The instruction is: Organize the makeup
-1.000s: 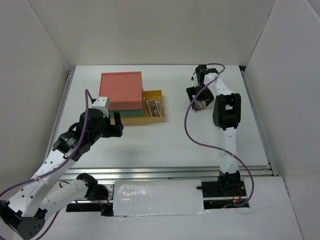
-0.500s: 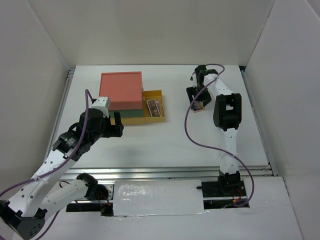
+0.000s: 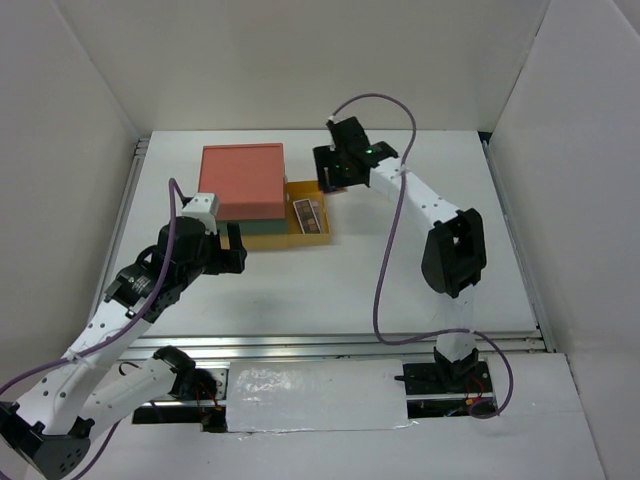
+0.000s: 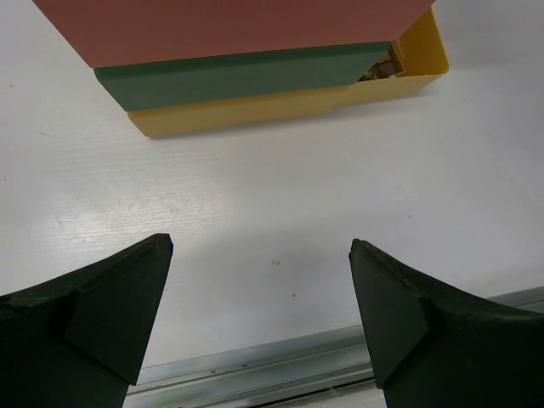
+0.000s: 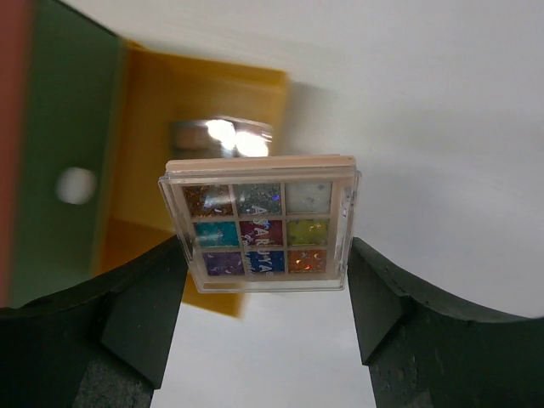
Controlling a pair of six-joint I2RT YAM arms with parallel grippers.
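My right gripper (image 3: 334,172) is shut on a small square pinkish palette (image 5: 259,229) with several coloured pans, held in the air over the far end of the open yellow drawer (image 3: 318,233). A long brownish palette (image 3: 306,213) lies in that drawer; it shows as a blurred shiny shape in the right wrist view (image 5: 223,134). My left gripper (image 3: 234,257) is open and empty, high over the table just in front of the drawer box (image 4: 238,76). The puffs, the dark-green disc and the green tube are out of view.
The drawer box (image 3: 243,180) stands at the back left: orange on top, green (image 5: 64,127) in the middle, yellow (image 4: 255,106) pulled out to the right. White walls close in the table. A metal rail (image 4: 280,370) runs along the near edge.
My right arm has swung left from the back right of the table, carrying the small palette to above the open yellow drawer. The left arm has not moved.
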